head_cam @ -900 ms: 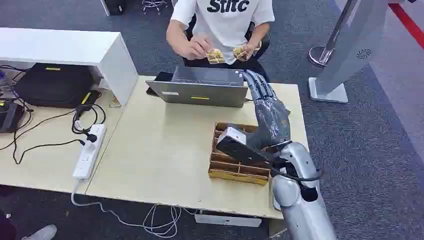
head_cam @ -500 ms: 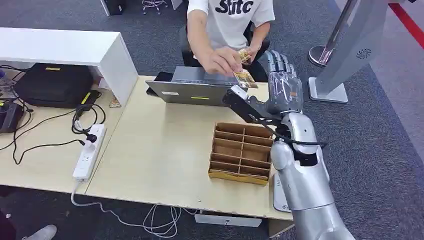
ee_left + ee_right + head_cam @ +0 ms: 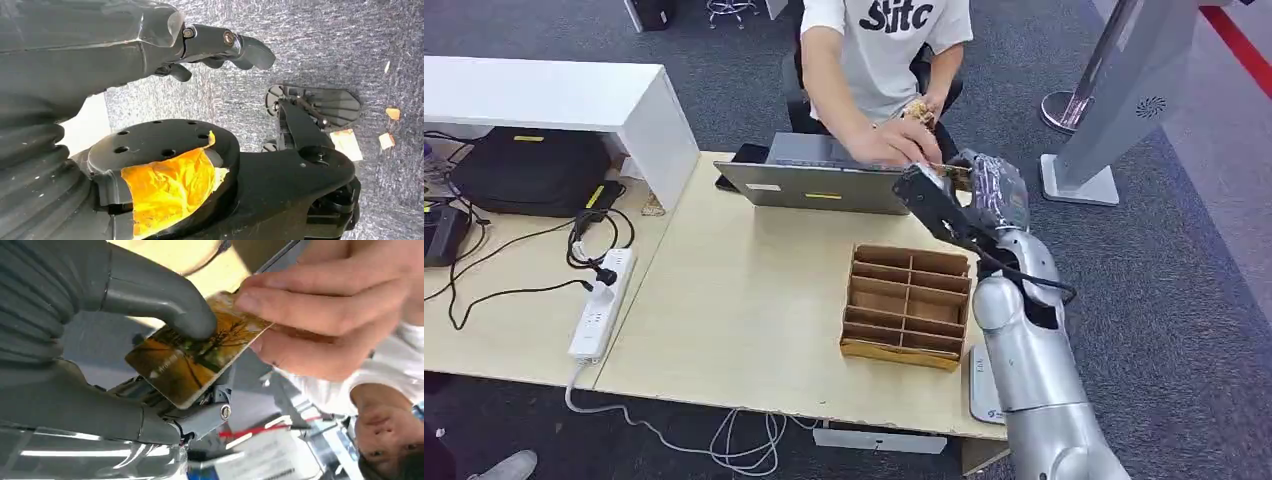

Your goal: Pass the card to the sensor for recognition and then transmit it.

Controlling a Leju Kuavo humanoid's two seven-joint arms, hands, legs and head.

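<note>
The card (image 3: pixel 195 357), printed in yellow and orange, sits pinched between the thumb (image 3: pixel 165 302) and the dark fingers (image 3: pixel 200 415) of the robot's right hand (image 3: pixel 986 190), just past the laptop's (image 3: pixel 824 180) right end. The person's hand (image 3: pixel 320 315) grips the card's other edge, so both hold it at once. A moment ago the right hand stood taller beside the laptop with fingers straight and nothing in it, while the person reached the card toward it; before that it hung over the cardboard tray (image 3: pixel 908 306). Now it is lower and closed on the card. The person (image 3: pixel 879 50) sits behind the laptop, second hand holding more cards near the chest. The tray lies on the surface (image 3: pixel 734 300) in front of the laptop, toward the robot, unmoved. A white power strip (image 3: pixel 602 302) lies well to the laptop's left. The left hand (image 3: pixel 215 47) hangs over grey carpet (image 3: pixel 320 40), fingers nearly straight, holding nothing.
</note>
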